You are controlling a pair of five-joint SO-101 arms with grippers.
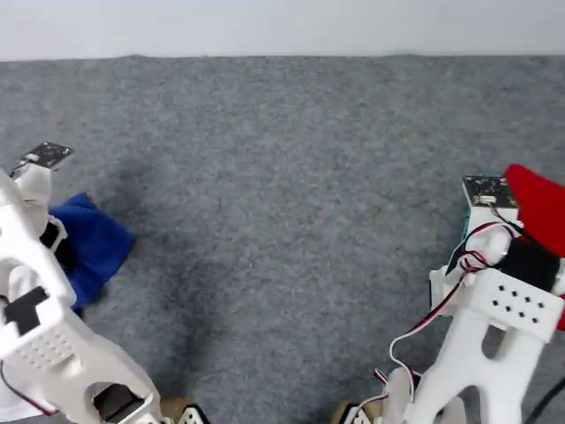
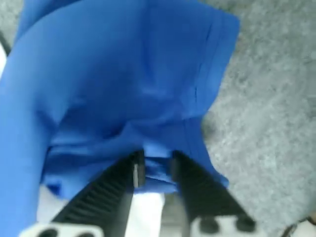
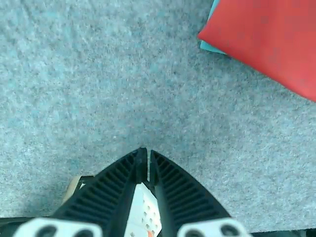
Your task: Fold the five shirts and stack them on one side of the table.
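Note:
A crumpled blue shirt [image 1: 93, 243] lies at the table's left edge, partly under the left arm [image 1: 35, 300]. In the left wrist view my left gripper [image 2: 155, 164] is closing on a fold of the blue shirt [image 2: 123, 84], with blue cloth bunched between its fingers and white cloth [image 2: 145, 212] showing below it. A folded red shirt [image 1: 538, 208] rests on a teal one [image 1: 465, 225] at the right edge. My right gripper [image 3: 148, 154] is shut on nothing, over bare grey felt a short way from the red shirt [image 3: 266, 39] and the teal edge [image 3: 211, 45].
Grey felt [image 1: 291, 194] covers the table from the blue shirt to the red stack. The right arm [image 1: 494, 309] stands beside the stack with loose wires [image 1: 441, 309]. A bit of white cloth [image 1: 13, 408] shows at the near left corner.

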